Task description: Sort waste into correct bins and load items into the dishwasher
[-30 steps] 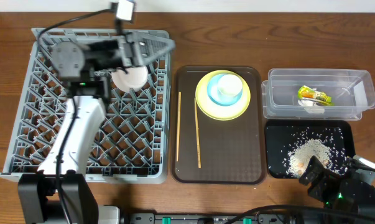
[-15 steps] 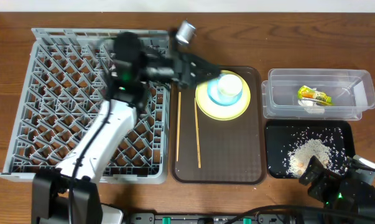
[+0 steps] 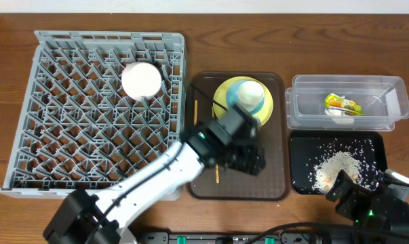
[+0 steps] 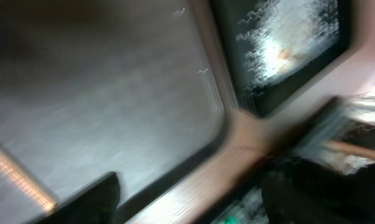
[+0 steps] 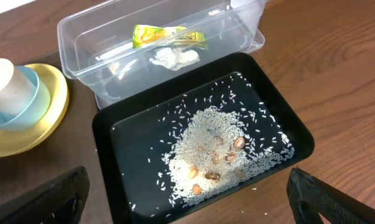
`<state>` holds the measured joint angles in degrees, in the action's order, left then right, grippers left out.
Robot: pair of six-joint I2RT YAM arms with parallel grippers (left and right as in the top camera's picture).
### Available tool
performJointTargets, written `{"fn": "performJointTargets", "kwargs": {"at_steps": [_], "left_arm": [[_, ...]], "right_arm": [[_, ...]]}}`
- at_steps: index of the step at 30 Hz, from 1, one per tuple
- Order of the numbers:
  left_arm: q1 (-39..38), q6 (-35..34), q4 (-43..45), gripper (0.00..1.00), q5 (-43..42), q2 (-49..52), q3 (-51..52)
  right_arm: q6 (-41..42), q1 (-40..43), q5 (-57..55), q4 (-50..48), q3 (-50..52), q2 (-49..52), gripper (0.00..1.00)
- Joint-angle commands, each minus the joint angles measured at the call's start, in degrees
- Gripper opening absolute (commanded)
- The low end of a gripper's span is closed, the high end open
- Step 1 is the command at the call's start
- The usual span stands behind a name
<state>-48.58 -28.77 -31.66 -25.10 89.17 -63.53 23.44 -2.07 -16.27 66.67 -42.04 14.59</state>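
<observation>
A white bowl [image 3: 140,80] lies in the grey dishwasher rack [image 3: 55,135], free of any gripper. My left gripper [image 3: 248,157] [image 4: 193,186] hangs open over the brown tray [image 3: 272,183], just below the yellow plate [image 3: 221,95] and blue cup [image 3: 250,95]; nothing is between its blurred fingers. One chopstick [image 3: 195,116] shows left of the arm, another's end [image 3: 216,173] below it. The clear tub [image 3: 306,112] holds the wrapper [image 3: 343,104] [image 5: 168,36] and white scraps [image 5: 173,57]. Rice [image 3: 336,166] [image 5: 206,149] lies in the black tray [image 3: 299,163]. My right gripper [image 3: 367,203] [image 5: 187,199] is open near that tray's front edge.
The left arm lies slantwise from the front left across the rack's front right corner onto the brown tray. Bare wood table [image 3: 285,41] runs behind the tray and tub. The left wrist view is smeared by motion.
The left gripper let go of the white bowl in the rack, swung right past the plate and down over the brown tray, and opened. The right arm has not moved.
</observation>
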Motion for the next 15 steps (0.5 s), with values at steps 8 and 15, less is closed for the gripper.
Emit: {"fn": "performJointTargets", "kwargs": {"at_steps": [8,15], "left_arm": [[-9.84,3.69,-2.40,0.56,26.91,0.26,-0.33],[-10.01,3.52,-2.38,0.50,33.83,3.80,0.31]], "right_arm": [[0.28,0.39,-0.35,0.04,-0.22,-0.02,0.99],[0.28,0.39,-0.37,0.04,-0.22,-0.02,0.99]]}}
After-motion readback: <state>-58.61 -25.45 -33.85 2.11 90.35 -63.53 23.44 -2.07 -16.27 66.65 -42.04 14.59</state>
